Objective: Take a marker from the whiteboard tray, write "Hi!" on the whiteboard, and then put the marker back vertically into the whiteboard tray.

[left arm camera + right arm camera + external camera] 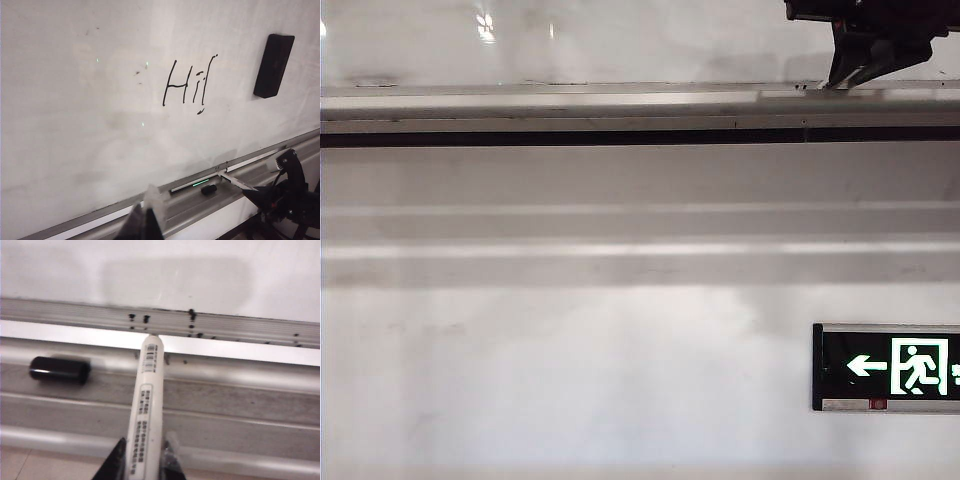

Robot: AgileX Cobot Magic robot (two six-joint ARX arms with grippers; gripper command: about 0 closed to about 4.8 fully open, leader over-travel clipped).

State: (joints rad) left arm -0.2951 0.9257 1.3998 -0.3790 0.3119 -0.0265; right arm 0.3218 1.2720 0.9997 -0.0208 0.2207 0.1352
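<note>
1. Right end effector (142,460): pinches the marker (146,405) by its rear barrel, poised over the whiteboard tray (240,400).
2. Marker: long axis runs straight out from the fingers toward the whiteboard (165,270); tip at the tray's back rail, crossing the ledge.
3. Loose black cap (59,370): lies on the tray, just beside the marker.
4. Left end effector (145,220): farther along the tray, well apart from the marker; pressed together, empty.
5. "Hi!" (187,85): already written.

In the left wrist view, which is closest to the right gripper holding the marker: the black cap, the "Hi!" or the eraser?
From the right gripper:
1. Cap, lying in the tray beside it.
2. Eraser, on the whiteboard above.
3. "Hi!", about as far as the eraser; too close to call.
</note>
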